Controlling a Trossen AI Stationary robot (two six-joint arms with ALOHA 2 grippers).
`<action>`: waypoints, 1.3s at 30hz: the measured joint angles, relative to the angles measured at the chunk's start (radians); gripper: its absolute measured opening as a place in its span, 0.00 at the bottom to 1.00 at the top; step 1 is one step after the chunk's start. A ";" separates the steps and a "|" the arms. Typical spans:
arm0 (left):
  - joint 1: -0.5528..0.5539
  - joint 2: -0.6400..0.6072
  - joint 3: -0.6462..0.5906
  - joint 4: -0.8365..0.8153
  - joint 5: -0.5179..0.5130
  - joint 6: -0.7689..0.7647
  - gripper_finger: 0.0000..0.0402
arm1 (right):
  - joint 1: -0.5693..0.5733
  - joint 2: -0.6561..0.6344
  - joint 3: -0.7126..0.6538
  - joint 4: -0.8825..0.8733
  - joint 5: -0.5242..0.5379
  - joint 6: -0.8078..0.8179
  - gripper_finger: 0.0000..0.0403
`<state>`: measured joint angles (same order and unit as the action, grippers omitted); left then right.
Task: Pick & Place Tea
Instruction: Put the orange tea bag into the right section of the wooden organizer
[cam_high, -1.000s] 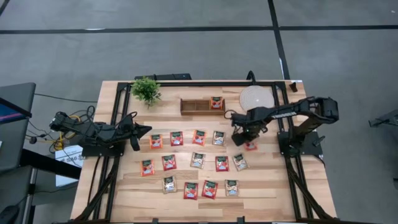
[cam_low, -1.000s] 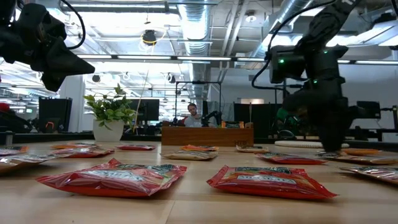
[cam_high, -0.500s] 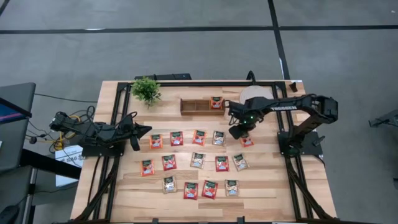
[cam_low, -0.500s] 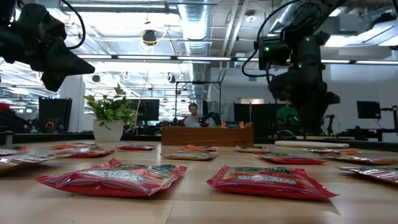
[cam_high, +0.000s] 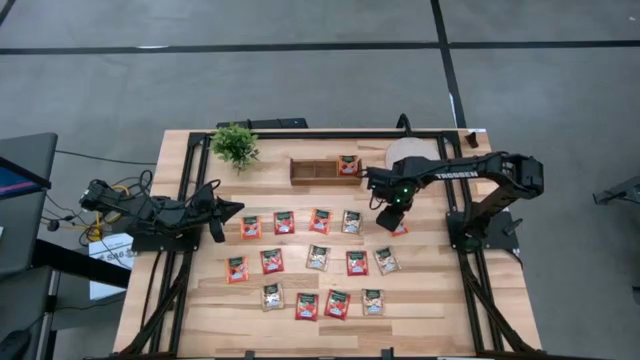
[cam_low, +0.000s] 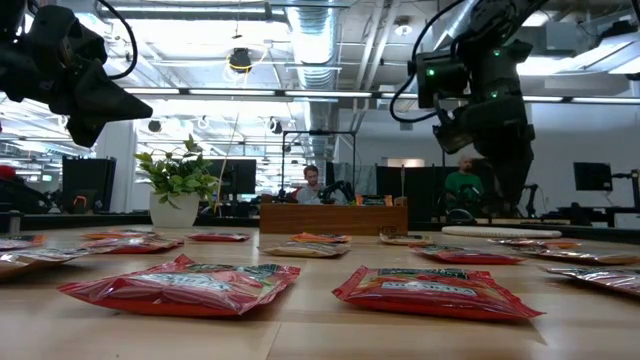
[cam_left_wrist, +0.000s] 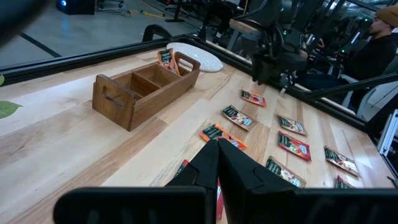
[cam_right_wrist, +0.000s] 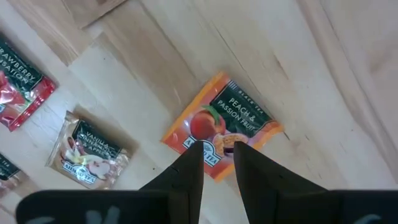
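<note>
Several tea sachets (cam_high: 318, 258), red and pale beige, lie flat in rows on the wooden table (cam_high: 200, 310). My right gripper (cam_high: 388, 214) hangs over the right end of the far row, pointing down. It is part open above an orange-red peach sachet (cam_right_wrist: 225, 124). That sachet looks larger than the ones lying near it. One more sachet (cam_high: 348, 165) stands in the right compartment of the wooden box (cam_high: 312, 170). My left gripper (cam_high: 226, 210) waits shut at the table's left side, above the table. My right gripper hovers over the peach sachet with its two fingers above the edge below its dark green label (cam_right_wrist: 217, 163). The fingers (cam_right_wrist: 189, 163) come from above, pointing down. The sachet lies flat on the table.
A potted plant (cam_high: 235, 146) stands at the far left and a round pale disc (cam_high: 412, 158) at the far right, beside the box. Black frame rails (cam_high: 462, 280) run along both sides. Bare wood lies between the far row and the box.
My right gripper has risen from the table and rolled about its own axis, drifting a little toward the far edge. The peach sachet still lies on the table beneath it. My left arm has kept still.
</note>
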<state>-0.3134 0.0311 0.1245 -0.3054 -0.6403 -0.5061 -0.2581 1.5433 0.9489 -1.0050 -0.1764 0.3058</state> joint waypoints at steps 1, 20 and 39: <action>0.000 0.000 0.000 0.000 0.000 0.000 0.00 | -0.005 0.000 0.000 -0.002 0.000 0.000 0.21; 0.000 0.000 0.000 0.008 0.000 -0.004 0.00 | -0.059 0.238 0.017 -0.020 0.021 -0.093 0.21; 0.000 0.000 0.000 0.008 0.000 -0.004 0.00 | -0.018 0.245 0.134 -0.082 0.095 -0.129 0.21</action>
<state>-0.3134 0.0311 0.1245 -0.2970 -0.6403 -0.5102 -0.2758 1.7878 1.0834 -1.0869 -0.0812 0.1767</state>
